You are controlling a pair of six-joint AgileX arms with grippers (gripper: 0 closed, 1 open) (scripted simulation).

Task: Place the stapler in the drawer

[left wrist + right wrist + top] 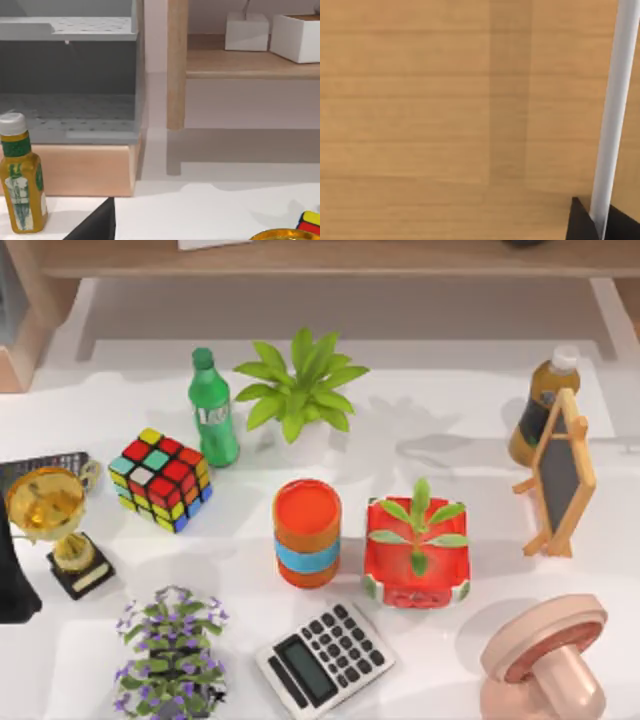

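The plastic soda bottle (213,406) is bright green. The puzzle cube (160,479) has little squares of red, yellow, green, white and blue. The round can (307,532) is orange with a light blue band. The shiny trophy cup (46,506) is gold on a black base. The calculator (324,657) is white with black buttons. The square plant pot (417,565) is red.
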